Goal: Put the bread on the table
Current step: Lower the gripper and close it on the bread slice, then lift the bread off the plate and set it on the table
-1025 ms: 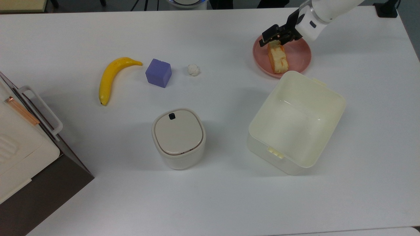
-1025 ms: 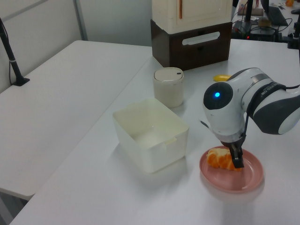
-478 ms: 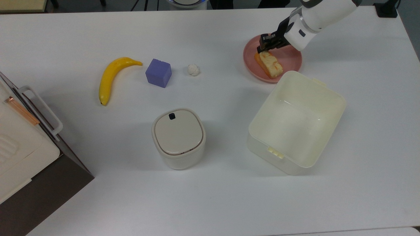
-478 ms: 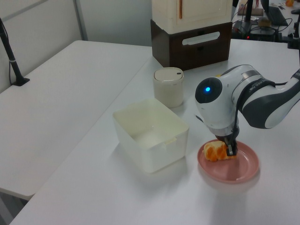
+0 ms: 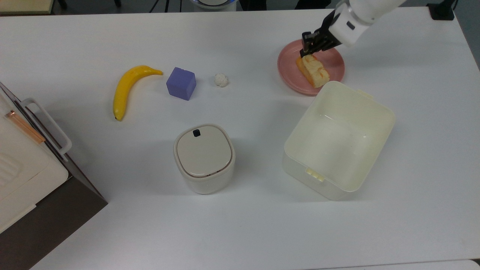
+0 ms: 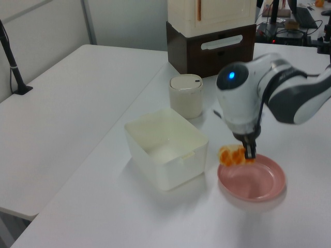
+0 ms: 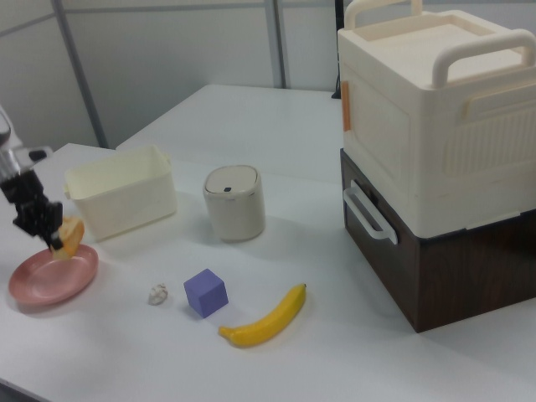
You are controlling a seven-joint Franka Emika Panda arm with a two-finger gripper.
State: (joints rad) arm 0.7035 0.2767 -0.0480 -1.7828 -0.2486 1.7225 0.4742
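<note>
Now, claw: the claw (image 5: 309, 48) is clamped on one end of the bread (image 5: 314, 70).
Bread: lifted just clear of the pink plate (image 6: 258, 182), hanging above it.
Done: pick-up.
Left: carry it off the plate, set it on the surface (image 5: 243, 217), release.

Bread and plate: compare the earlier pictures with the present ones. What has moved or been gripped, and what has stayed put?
The hand, now shut on one end of the bread, has lifted it clear of the pink plate; a second ago the bread lay on the plate. The plate slid toward the top view's left early on, then stopped. The banana, purple cube, white ball, lidded bin and open box have not moved.
</note>
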